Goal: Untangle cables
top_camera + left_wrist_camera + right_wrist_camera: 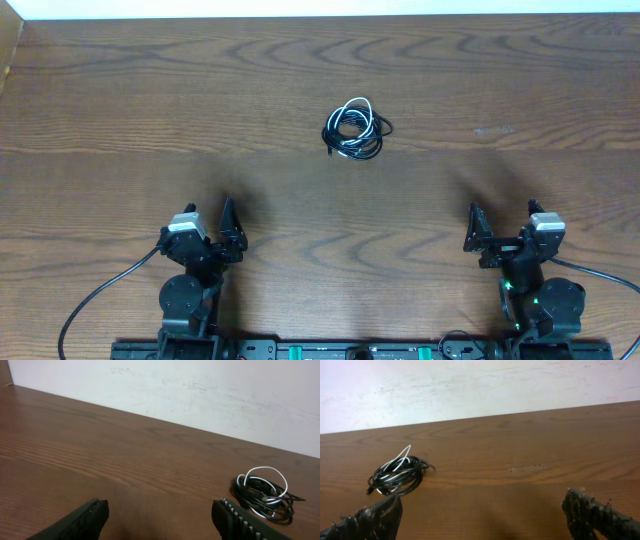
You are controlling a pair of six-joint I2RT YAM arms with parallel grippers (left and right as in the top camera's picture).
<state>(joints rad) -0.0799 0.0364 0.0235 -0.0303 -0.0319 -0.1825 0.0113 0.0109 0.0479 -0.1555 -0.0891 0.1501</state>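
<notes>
Left pincer (160,508) and right pincer (481,502) gape empty; pinching the whole small coil of thin black and white cables (355,130) ahead between them could tighten it.

black-and-white cables (355,129), brown woodgrain table (150,120)

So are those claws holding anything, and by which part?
Nothing. Left gripper and right gripper are open and empty; the cables lie untouched on the table.

A small tangled coil of thin black cables (354,129) with one whitish strand is lying flat on the wooden tabletop. It is sitting near the table's middle, loops overlapping.
</notes>
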